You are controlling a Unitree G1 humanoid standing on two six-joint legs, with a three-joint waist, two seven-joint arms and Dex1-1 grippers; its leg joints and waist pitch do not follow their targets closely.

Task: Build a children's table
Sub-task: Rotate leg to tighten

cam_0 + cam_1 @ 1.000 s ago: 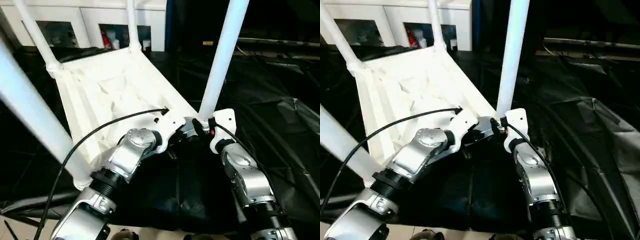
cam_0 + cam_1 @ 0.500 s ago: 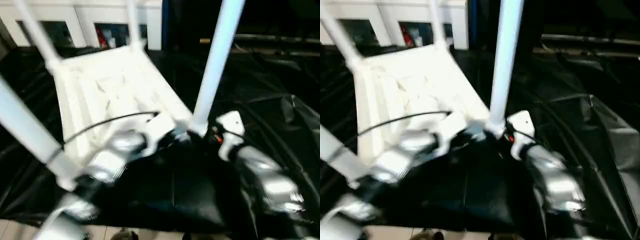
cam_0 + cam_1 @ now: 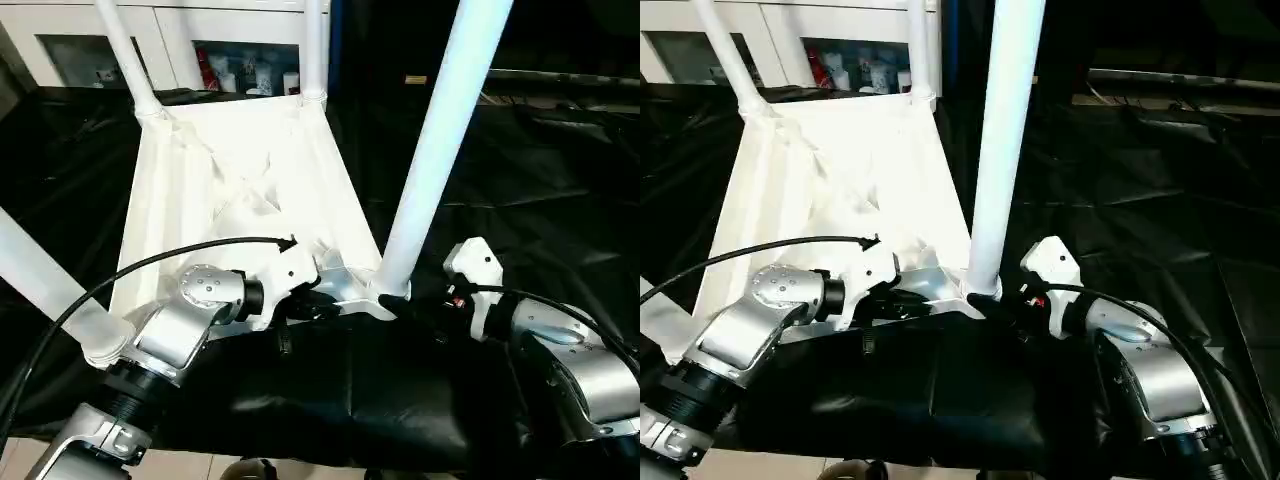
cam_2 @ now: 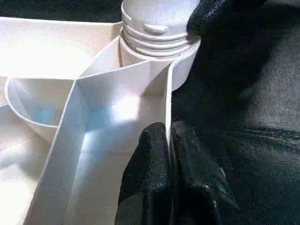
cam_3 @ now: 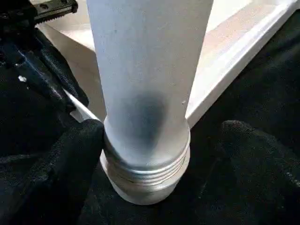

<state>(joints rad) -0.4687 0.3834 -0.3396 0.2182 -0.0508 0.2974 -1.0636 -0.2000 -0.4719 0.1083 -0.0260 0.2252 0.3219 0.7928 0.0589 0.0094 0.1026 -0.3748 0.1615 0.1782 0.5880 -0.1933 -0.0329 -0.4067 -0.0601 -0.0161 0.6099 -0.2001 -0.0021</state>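
The white children's table lies upside down, its ribbed underside [image 3: 240,170] facing up on a black sheet. All four tubular legs stand in the corner sockets. My left gripper [image 3: 310,300] is shut on the top's thin rim [image 4: 166,98] right beside the near right socket. My right gripper [image 3: 405,300] is open around the threaded base of the near right leg [image 3: 440,130]. One of its fingertips [image 5: 61,159] touches the thread. The other fingertip [image 5: 253,154] stands a little apart from it.
A white cabinet with glass-fronted shelves [image 3: 230,40] stands behind the table. The crumpled black sheet [image 3: 540,180] covers the ground to the right and in front. A strip of pale floor [image 3: 30,460] shows at the near left.
The table has turned. My right forearm has swung out to the right and lower, its gripper staying at the leg's base. The left gripper keeps its hold on the rim.
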